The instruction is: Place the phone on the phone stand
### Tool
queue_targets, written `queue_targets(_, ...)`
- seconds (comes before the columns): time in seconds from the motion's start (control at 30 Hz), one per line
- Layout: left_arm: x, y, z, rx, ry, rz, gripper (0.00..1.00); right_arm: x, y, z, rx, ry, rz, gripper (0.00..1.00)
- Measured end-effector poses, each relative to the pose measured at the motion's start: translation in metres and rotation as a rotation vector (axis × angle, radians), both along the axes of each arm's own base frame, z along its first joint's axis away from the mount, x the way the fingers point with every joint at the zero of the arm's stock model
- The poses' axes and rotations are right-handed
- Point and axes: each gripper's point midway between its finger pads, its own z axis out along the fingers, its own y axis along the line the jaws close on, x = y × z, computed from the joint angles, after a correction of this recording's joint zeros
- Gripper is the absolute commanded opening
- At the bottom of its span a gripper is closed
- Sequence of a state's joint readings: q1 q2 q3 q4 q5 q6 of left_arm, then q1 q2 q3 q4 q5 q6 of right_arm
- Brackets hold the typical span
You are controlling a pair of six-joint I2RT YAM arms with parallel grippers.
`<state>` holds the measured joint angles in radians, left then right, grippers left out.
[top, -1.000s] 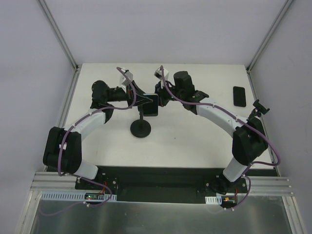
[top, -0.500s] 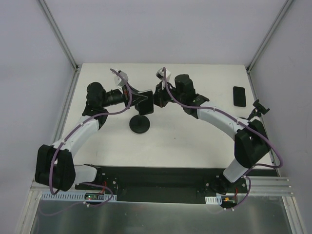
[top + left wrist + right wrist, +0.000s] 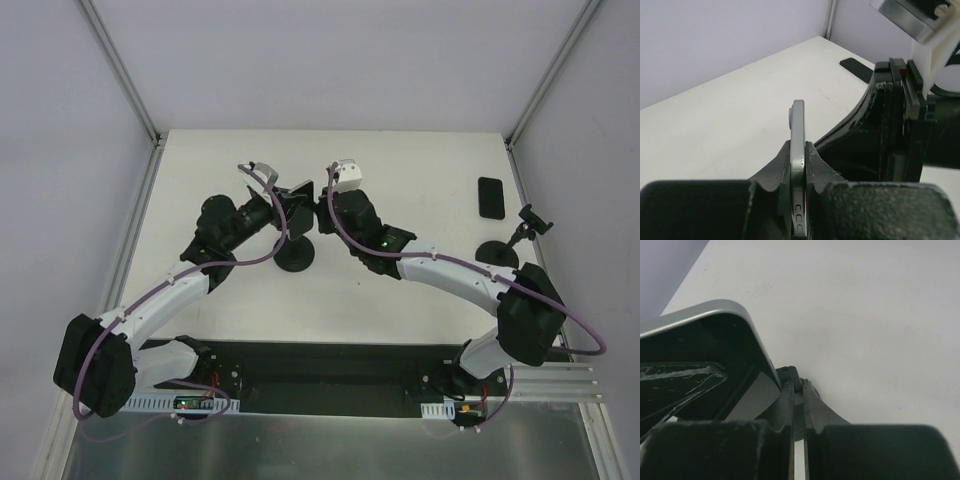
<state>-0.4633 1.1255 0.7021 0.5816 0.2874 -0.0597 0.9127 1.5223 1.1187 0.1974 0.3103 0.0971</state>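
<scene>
A silver-edged phone [image 3: 798,131] stands edge-on between the jaws of my left gripper [image 3: 799,150], which is shut on it. From above, that phone [image 3: 297,192] hangs over the black phone stand, whose round base [image 3: 297,258] rests on the table. My left gripper [image 3: 285,203] reaches it from the left. My right gripper [image 3: 319,208] meets it from the right, shut beside the stand's small upper clamp piece [image 3: 790,374]. In the right wrist view the phone [image 3: 715,320] fills the left side, right beside my right gripper [image 3: 796,386]. How the phone and the clamp touch is hidden.
A second dark phone [image 3: 490,197] lies flat at the far right of the white table [image 3: 420,170]. Another small black stand [image 3: 522,232] is near the right edge. Grey walls and metal frame posts enclose the table on three sides.
Both wrists have turned over the stand. The phone has shifted slightly back and left, now tilted. The left arm's elbow has swung toward the near left.
</scene>
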Motion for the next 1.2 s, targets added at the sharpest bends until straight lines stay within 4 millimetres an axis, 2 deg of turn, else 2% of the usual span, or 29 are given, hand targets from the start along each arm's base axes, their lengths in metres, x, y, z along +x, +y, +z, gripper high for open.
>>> queue_targets(0.1,0.003,-0.009,0.002,-0.018,-0.020,0.003,0.00,0.000,-0.008,0.000,-0.020,-0.025,-0.111,0.00)
queue_targets(0.13,0.004,-0.010,0.003,-0.024,-0.025,0.001,0.00,0.001,-0.010,0.001,-0.021,-0.029,-0.132,0.07)
queue_targets(0.23,0.005,-0.012,0.004,-0.037,-0.035,0.000,0.00,0.001,-0.012,0.001,-0.024,-0.035,-0.151,0.70)
queue_targets(0.33,0.015,-0.002,0.002,-0.028,-0.049,0.069,0.00,-0.004,-0.017,0.002,-0.030,-0.049,-0.135,0.83)
queue_targets(0.4,0.031,0.015,0.004,-0.027,-0.067,0.163,0.00,-0.028,-0.012,0.018,-0.011,-0.087,-0.048,0.88)
queue_targets(0.47,0.039,0.027,0.004,-0.020,-0.077,0.219,0.00,-0.049,-0.012,0.047,0.025,-0.152,0.027,0.90)
queue_targets(0.53,0.043,0.035,0.002,-0.002,-0.079,0.256,0.00,-0.055,-0.023,0.083,0.084,-0.231,0.062,0.91)
queue_targets(0.6,0.047,0.043,0.000,0.014,-0.082,0.285,0.00,-0.046,-0.047,0.108,0.132,-0.295,0.049,0.91)
queue_targets(0.67,0.052,0.053,0.000,0.010,-0.077,0.312,0.00,-0.027,-0.074,0.118,0.149,-0.332,0.001,0.91)
queue_targets(0.73,0.056,0.063,0.001,0.010,-0.076,0.335,0.00,-0.007,-0.095,0.110,0.132,-0.330,-0.044,0.91)
queue_targets(0.8,0.063,0.078,0.002,0.012,-0.074,0.363,0.00,0.006,-0.107,0.087,0.095,-0.295,-0.060,0.91)
queue_targets(0.9,0.074,0.114,0.004,-0.018,-0.064,0.429,0.00,0.013,-0.117,0.052,0.044,-0.226,-0.057,0.91)
queue_targets(0.97,0.080,0.141,0.006,-0.025,-0.064,0.479,0.00,0.016,-0.121,0.039,0.031,-0.201,-0.053,0.91)
queue_targets(1.03,0.086,0.166,0.007,-0.020,-0.063,0.527,0.00,0.018,-0.124,0.034,0.029,-0.191,-0.050,0.91)
queue_targets(1.2,0.107,0.223,0.009,-0.044,-0.076,0.594,0.00,0.023,-0.128,0.037,0.050,-0.199,-0.046,0.91)
